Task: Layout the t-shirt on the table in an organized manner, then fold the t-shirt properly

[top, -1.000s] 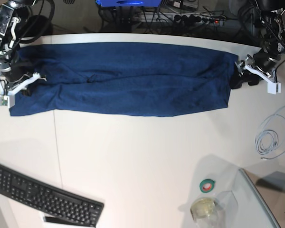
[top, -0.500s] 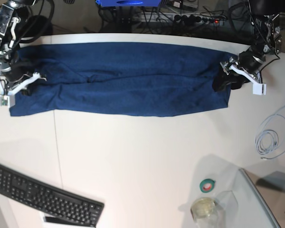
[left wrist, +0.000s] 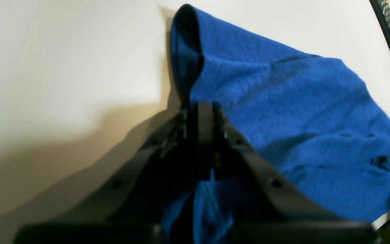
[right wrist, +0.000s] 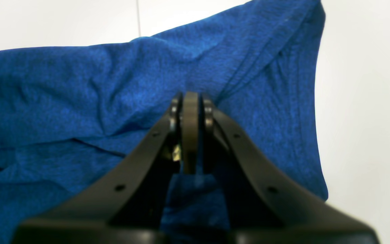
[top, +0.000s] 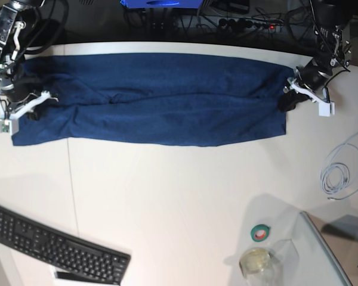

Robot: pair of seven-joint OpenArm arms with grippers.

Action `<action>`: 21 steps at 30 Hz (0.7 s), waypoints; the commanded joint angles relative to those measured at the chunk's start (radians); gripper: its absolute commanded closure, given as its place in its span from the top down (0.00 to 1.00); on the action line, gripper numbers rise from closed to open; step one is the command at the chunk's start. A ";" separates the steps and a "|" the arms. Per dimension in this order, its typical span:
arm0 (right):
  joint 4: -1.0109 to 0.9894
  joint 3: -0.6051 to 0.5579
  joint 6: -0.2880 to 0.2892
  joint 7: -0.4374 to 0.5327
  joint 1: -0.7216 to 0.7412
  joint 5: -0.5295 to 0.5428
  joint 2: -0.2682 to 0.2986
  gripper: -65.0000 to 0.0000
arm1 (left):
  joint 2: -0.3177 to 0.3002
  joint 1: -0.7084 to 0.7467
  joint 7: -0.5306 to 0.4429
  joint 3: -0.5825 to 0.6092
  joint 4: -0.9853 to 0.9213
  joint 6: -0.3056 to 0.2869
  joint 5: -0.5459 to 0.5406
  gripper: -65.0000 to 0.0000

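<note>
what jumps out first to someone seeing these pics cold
The navy t-shirt dominates, stretched in a long band across the far side of the white table. The left pincer is shut on the end at the base view's right; the right pincer is shut, empty, above the end at its left. A black keyboard lies near the front corner.

White table (top: 167, 190) under t-shirt (top: 155, 98), keyboard (top: 56, 247)

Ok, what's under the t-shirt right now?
Only the white table shows around the t-shirt, which lies spread flat in a long band. The cloth hides whatever is beneath it; no lump suggests anything else.
</note>
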 commanded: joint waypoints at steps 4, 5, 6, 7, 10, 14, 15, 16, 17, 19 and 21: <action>0.024 0.004 0.006 0.022 -0.007 0.012 0.010 0.03 | -0.057 -0.009 0.028 -0.036 0.027 0.026 0.031 0.00; 0.024 0.001 0.006 0.022 -0.010 0.012 0.012 0.03 | -0.059 -0.009 0.028 -0.073 0.043 0.026 0.032 0.00; 0.024 0.001 0.006 0.022 -0.011 0.012 0.012 0.03 | -0.059 -0.006 0.030 -0.108 0.060 0.026 0.034 0.00; 0.024 0.002 0.006 0.022 -0.013 0.012 0.012 0.03 | -0.059 0.000 0.033 -0.147 0.083 0.026 0.034 0.00; 0.024 0.005 0.006 0.022 -0.013 0.012 0.012 0.03 | -0.079 0.020 0.036 -0.193 0.142 0.026 0.034 0.00; 0.024 0.002 0.006 0.022 -0.011 0.012 0.012 0.03 | -0.088 0.089 0.033 -0.194 0.277 0.026 0.034 0.00; 0.024 0.001 0.006 0.022 -0.011 0.012 0.012 0.03 | -0.085 0.117 0.033 -0.194 0.330 0.026 0.034 0.00; 0.024 0.001 0.006 0.022 -0.010 0.012 0.012 0.03 | -0.083 0.137 0.033 -0.193 0.379 0.026 0.034 0.00; 0.022 0.001 0.006 0.022 -0.010 0.012 0.012 0.03 | -0.079 0.163 0.033 -0.191 0.429 0.026 0.034 0.00; 0.021 0.001 0.006 0.022 -0.008 0.012 0.012 0.03 | -0.046 0.217 0.033 -0.190 0.535 0.026 0.034 0.00; 0.021 0.001 0.006 0.022 -0.007 0.012 0.012 0.03 | -0.009 0.260 0.036 -0.188 0.635 0.026 0.034 0.00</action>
